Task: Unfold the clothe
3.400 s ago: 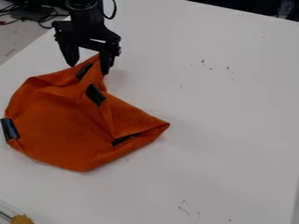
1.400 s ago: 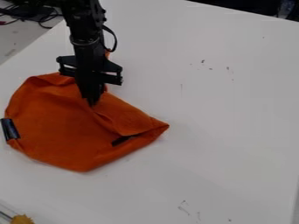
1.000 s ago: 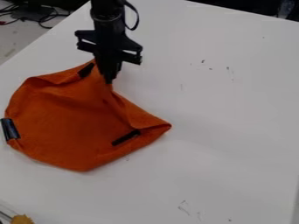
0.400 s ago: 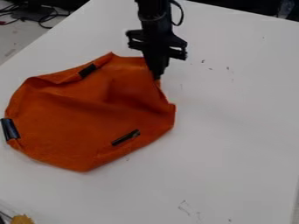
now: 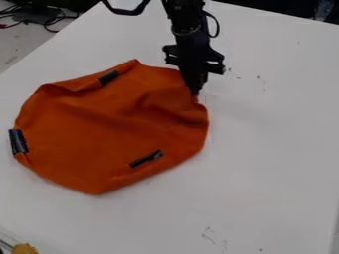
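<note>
White surface [image 5: 265,173] seen at a slant. Orange cloth [image 5: 99,134] laid over its left half in the view, creased toward the upper right, part of the upper-left rim folded in. Black arm [image 5: 189,32] extended down from the top edge; gripper [image 5: 195,93] closed narrow, cloth's upper-right edge pinched in it. Three dark strips, possibly clips, are spaced along the rim: left [image 5: 19,141], top [image 5: 109,78], lower right [image 5: 145,158]. Small yellow object [image 5: 25,248] noted at lower-left corner.

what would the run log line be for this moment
unfold cloth | hand shut on orange cloth at its upper right edge | cloth mostly spread on white table
</note>
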Action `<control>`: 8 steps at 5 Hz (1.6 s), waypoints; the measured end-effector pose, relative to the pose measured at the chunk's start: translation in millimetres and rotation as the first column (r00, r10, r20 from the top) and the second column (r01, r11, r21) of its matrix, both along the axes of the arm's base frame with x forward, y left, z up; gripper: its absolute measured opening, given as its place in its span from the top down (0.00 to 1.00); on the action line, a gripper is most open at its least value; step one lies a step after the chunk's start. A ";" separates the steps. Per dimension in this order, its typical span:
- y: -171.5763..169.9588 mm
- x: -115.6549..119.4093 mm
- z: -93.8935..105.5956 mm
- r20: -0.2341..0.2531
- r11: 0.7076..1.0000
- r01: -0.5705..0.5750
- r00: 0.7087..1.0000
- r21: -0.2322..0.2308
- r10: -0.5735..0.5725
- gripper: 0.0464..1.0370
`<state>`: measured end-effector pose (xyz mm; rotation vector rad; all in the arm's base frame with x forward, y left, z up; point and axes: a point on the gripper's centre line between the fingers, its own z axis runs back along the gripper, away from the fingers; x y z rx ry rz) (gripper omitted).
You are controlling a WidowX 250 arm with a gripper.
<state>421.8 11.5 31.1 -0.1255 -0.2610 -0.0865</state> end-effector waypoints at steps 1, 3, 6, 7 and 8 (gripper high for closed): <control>1.0 16.8 4.4 0.039 1.000 0.023 0.999 0.007 -0.023 0.94; 17.3 26.8 7.8 0.072 0.999 -0.043 0.997 0.006 0.042 0.90; 21.3 16.2 -3.1 0.023 0.992 -0.125 0.992 -0.007 0.125 0.09; 16.7 17.0 -1.4 0.021 0.996 -0.089 0.996 0.021 0.088 0.03; 6.4 22.9 7.0 0.031 0.998 -0.026 0.999 0.065 0.024 0.03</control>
